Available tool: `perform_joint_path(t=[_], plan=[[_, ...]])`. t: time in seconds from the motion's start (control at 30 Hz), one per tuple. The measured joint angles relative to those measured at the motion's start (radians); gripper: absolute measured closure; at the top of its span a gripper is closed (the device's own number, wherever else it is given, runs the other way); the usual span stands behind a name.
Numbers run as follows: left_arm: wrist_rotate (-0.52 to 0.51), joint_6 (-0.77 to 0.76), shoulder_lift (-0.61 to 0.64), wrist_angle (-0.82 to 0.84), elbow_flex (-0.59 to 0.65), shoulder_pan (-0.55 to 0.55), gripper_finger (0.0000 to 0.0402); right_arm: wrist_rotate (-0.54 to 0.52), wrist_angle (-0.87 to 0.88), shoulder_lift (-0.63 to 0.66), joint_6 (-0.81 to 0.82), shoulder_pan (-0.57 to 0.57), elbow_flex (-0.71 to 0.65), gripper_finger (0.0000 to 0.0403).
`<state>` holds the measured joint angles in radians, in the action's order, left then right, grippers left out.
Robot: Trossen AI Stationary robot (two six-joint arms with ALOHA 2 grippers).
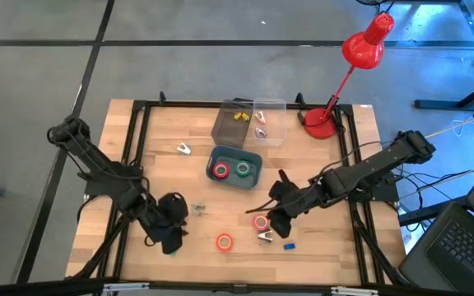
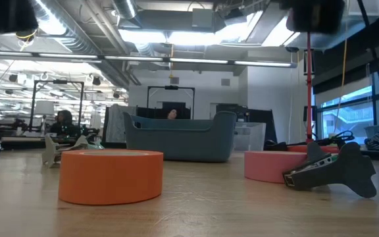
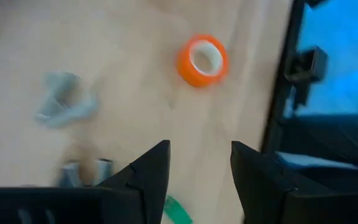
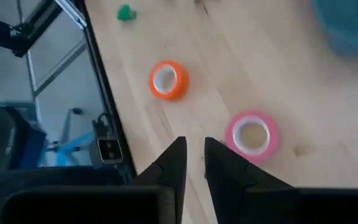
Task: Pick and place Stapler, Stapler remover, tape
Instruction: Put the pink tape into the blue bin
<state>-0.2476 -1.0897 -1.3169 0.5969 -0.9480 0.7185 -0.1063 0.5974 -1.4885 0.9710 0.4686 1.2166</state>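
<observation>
Below, the orange tape [image 1: 225, 242] lies flat, hole up, at the bench's [image 1: 336, 247] six o'clock; left pincer [image 3: 199, 177] spread, right pincer [image 4: 194, 163] narrowly parted, both empty.

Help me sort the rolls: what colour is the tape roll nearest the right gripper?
Pink tape roll, clearest in the right wrist view.

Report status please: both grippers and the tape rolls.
Left gripper open, empty, above table. Right gripper nearly closed, empty, beside pink tape roll. Orange tape roll loose on table. Nothing blocking.
</observation>
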Motion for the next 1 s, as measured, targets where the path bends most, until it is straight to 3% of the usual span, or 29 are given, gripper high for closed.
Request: perform_joint_path(t=[0.1,0.27,0.43,0.67,1.0], plan=[[0.025,0.001,-0.023,-0.053,0.032,-0.001,0.0240,-0.044,0.139,-0.061,-0.031,0.009,0.113,0.0347],[-0.018,0.022,-0.044,-0.080,0.042,-0.010,0.0242,-0.047,0.373,-0.184,-0.062,0.008,0.279,0.0348],[-0.031,0.079,-0.053,-0.104,0.042,-0.035,0.0240,-0.044,0.544,-0.274,-0.058,0.008,0.358,0.0348],[-0.037,0.081,-0.053,-0.102,0.042,-0.066,0.0246,-0.085,0.532,-0.286,0.055,0.006,0.360,0.0333],[-0.076,0.109,-0.053,-0.108,0.042,-0.089,0.0247,-0.059,0.481,-0.286,0.069,-0.032,0.309,0.0242]])
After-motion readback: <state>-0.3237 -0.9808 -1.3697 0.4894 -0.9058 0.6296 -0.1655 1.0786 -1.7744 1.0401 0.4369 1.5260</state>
